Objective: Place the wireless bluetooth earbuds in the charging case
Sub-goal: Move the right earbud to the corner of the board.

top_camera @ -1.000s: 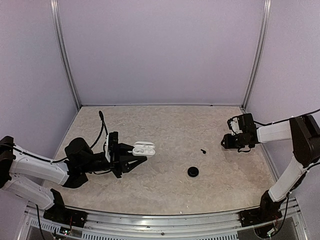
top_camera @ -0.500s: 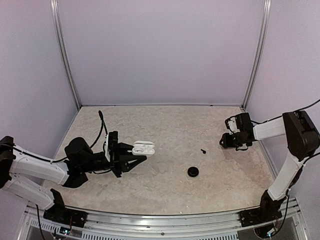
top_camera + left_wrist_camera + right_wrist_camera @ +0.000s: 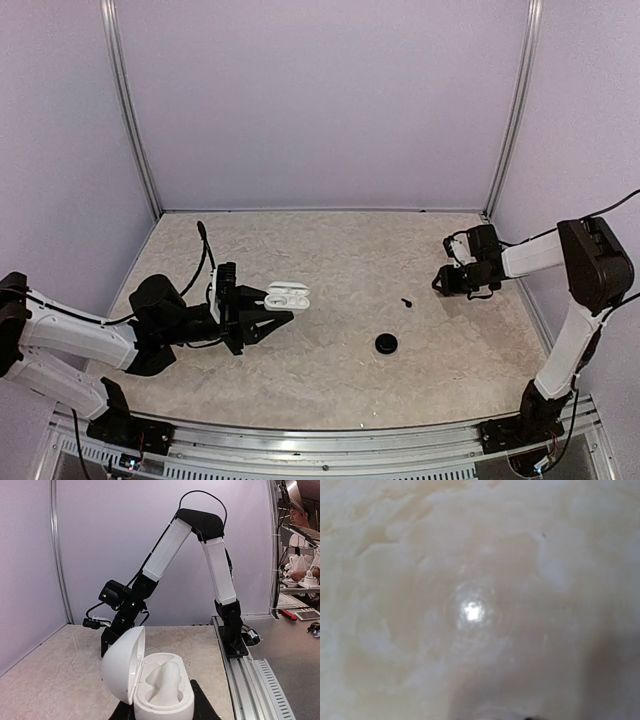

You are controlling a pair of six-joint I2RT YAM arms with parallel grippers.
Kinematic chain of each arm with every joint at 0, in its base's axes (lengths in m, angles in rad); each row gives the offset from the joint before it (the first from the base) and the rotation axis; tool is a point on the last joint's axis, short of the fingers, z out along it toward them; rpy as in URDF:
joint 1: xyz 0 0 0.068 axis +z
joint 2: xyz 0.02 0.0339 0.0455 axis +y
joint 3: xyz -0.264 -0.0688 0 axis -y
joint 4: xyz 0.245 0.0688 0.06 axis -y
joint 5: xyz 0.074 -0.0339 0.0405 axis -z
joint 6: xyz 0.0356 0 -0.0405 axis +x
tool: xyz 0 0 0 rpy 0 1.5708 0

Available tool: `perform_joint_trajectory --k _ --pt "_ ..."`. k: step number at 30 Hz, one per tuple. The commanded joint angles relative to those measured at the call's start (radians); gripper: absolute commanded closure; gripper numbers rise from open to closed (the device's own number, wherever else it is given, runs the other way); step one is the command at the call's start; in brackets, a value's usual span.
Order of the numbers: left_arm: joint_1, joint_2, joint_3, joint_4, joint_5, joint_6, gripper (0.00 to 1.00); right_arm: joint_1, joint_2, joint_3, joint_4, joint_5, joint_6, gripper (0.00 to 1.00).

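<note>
Holding the case (image 3: 287, 296) between its two black fingers, the left gripper (image 3: 278, 308) is closed on the white shell from either side, over the left-centre of the tabletop (image 3: 330, 250). In the left wrist view the fingers (image 3: 200, 706) hug the lower body of the case, and its lid (image 3: 122, 667) stands swung open on the left. A rounded white ridge (image 3: 167, 677) shows inside the hollow; I cannot tell whether it is a loose piece or part of the moulding.

The right gripper (image 3: 442, 282) hangs low at the right side of the tabletop, well apart from the case. Its wrist camera shows only blurred, mottled surface with a bright glare spot (image 3: 471, 611). The fingers do not show there, and the top view is too small to say how far apart they are, so I cannot tell its opening.

A tiny dark speck (image 3: 406, 301) lies on the tabletop near the right gripper, too small to identify. A black disc (image 3: 386, 343) sits near the speck, closer to the arm bases.
</note>
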Motion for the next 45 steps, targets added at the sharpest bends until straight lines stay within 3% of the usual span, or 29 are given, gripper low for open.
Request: perform_joint_trajectory --k 1,14,22,30,37,45 --pt "0.007 -0.009 0.011 0.031 0.01 -0.002 0.99 0.003 0.028 0.035 0.0 -0.013 -0.017 0.63" --pt "0.007 -0.017 0.015 0.023 0.007 -0.002 0.99 0.124 0.04 0.132 -0.059 -0.045 -0.083 0.73" --pt "0.004 -0.035 0.009 0.01 -0.001 -0.002 0.99 0.156 0.0 0.163 -0.109 0.031 -0.124 0.67" --pt "0.002 -0.038 0.007 0.011 -0.003 -0.002 0.99 0.109 -0.084 0.074 -0.087 0.144 -0.168 0.66" --pt "0.0 -0.028 0.012 0.011 0.002 -0.002 0.99 -0.006 -0.045 0.127 -0.082 0.043 -0.208 0.67" --pt "-0.001 -0.023 0.019 0.01 0.003 0.0 0.99 -0.037 0.07 0.23 -0.102 -0.045 -0.264 0.7"
